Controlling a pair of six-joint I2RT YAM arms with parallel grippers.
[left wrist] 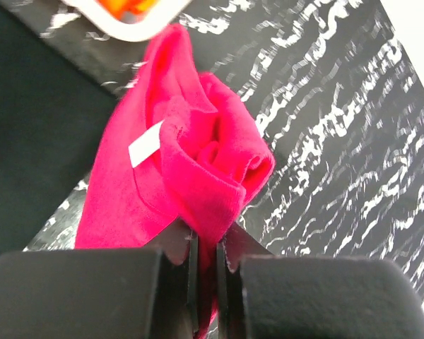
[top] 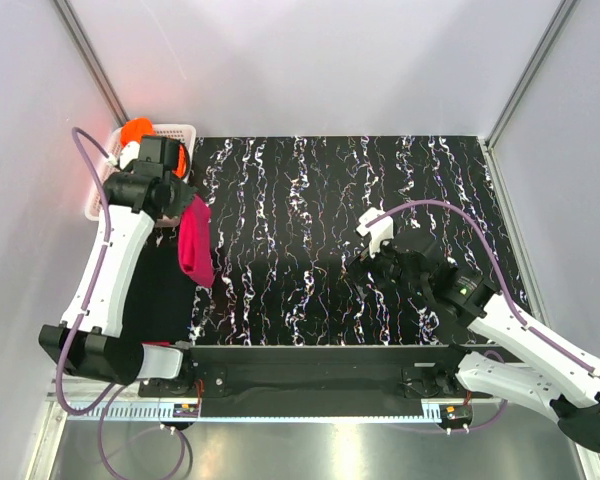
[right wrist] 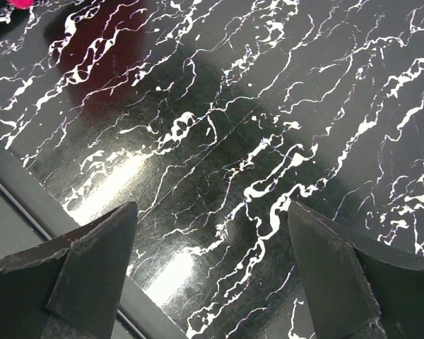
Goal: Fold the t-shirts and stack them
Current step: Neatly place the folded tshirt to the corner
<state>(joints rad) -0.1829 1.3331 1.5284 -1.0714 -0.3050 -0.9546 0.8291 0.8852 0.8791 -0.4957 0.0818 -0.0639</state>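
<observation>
Left gripper (left wrist: 206, 248) pinched on hot pink t-shirt (left wrist: 198, 162), dangling bunched at left of frame. Right gripper (right wrist: 212, 212) wide, empty. Advise laying flat at mat (top: 310, 200) centre before folding.

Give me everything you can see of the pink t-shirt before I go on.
The pink t-shirt is soft hot-pink cloth, bunched and unfolded, with a small white label showing. The left hand is shut on a fold of it, and it hangs crumpled from there, near the basket, over the left edge of the mat beside flat black cloth. Whether its lower end touches the mat is unclear.
</observation>
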